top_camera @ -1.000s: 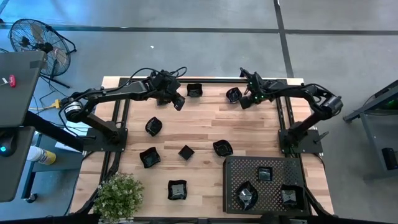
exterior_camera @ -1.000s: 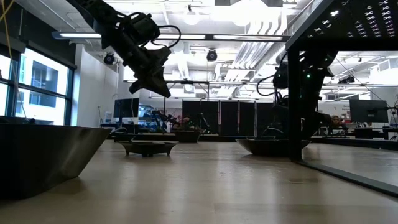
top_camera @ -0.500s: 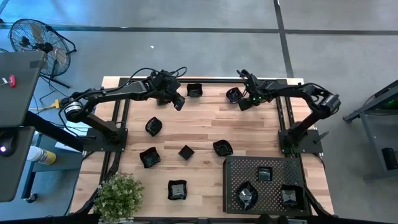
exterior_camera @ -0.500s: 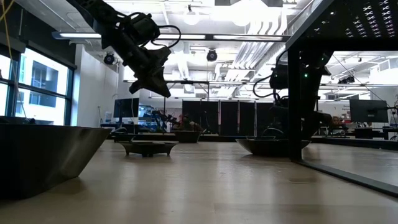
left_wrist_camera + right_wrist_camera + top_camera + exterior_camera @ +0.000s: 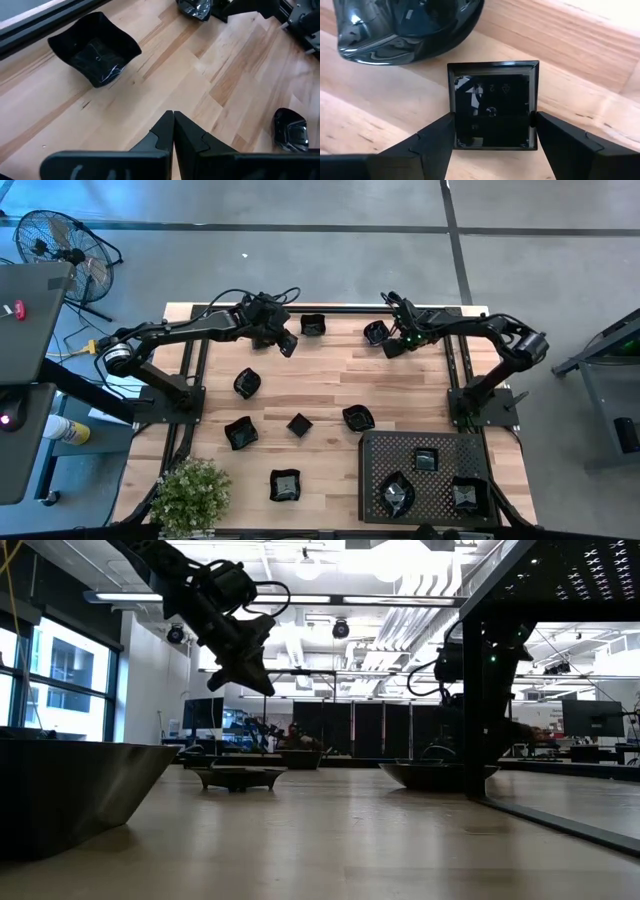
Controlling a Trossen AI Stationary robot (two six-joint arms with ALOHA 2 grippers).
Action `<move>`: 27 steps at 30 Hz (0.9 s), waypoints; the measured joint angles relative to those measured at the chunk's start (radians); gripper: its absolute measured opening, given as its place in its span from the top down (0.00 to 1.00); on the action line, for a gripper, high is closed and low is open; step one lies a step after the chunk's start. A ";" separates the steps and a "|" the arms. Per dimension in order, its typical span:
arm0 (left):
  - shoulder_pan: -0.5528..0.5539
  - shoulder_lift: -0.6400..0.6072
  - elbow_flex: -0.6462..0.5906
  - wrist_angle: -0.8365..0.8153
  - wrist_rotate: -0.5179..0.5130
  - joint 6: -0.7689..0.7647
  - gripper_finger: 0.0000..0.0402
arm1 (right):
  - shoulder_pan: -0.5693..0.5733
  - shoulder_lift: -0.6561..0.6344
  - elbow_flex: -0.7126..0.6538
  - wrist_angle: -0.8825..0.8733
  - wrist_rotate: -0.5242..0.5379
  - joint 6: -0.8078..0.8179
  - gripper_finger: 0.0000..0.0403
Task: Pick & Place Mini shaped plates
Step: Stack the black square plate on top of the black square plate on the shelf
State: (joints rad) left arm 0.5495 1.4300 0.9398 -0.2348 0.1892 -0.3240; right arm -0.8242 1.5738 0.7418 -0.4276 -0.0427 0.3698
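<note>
My right gripper points steeply down at the table's far right. It stands open over a small square black plate, one finger at each of two opposite sides. A roundish glossy plate lies just beyond it, and also shows in the high view. My left gripper hangs shut and empty above the far middle of the table, near a wavy-edged plate. My right gripper comes from above, and its fingertips stand right at the square plate's two opposite sides. I cannot tell whether they touch it. The plate lies flat on the table.
More small black plates lie about the wooden table. A black perforated tray at the near right holds three plates. A potted plant stands at the near left.
My right gripper has edged a little toward the table's near edge, over the square plate.
</note>
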 joint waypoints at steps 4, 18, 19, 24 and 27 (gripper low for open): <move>0.000 0.000 0.000 0.000 0.005 -0.021 0.99 | 0.000 -0.010 0.000 -0.018 -0.037 0.000 0.34; 0.000 0.000 0.088 0.003 0.148 -0.106 0.99 | 0.051 -0.263 -0.002 -0.120 -0.082 0.037 0.34; 0.000 0.000 0.093 0.003 0.155 -0.107 0.99 | 0.064 -0.274 -0.001 -0.120 -0.048 0.056 0.34; 0.000 0.000 0.099 0.000 0.164 -0.102 0.99 | 0.113 -0.234 0.000 -0.122 0.034 0.125 0.28; 0.000 0.000 0.099 0.000 0.163 -0.100 0.99 | 0.122 -0.168 0.000 -0.122 0.054 0.128 0.23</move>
State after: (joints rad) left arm 0.5495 1.4300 1.0386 -0.2346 0.3524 -0.4240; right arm -0.7023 1.4057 0.7414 -0.5495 0.0111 0.4980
